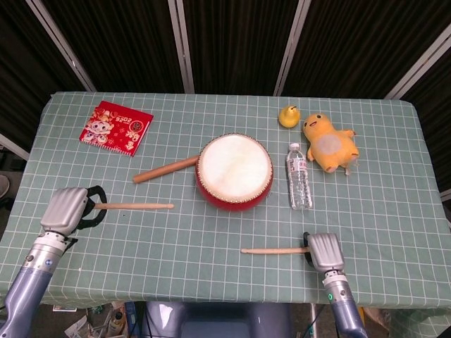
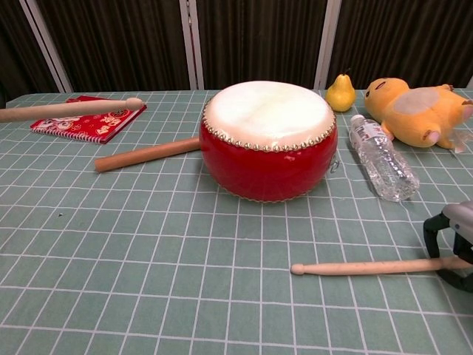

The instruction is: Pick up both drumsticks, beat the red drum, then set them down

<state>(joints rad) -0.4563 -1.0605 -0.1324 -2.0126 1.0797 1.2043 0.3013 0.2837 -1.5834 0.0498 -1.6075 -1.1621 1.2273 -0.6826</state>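
Observation:
The red drum stands mid-table with its white skin facing up. My left hand grips the butt of a thin drumstick left of the drum; the stick points right and is held level above the cloth. The hand itself is out of the chest view. My right hand holds the end of the second drumstick near the front edge, tip pointing left, low over the table.
A thicker wooden stick lies against the drum's left side. A red notebook sits at the back left. A water bottle, a yellow plush and a pear lie right of the drum.

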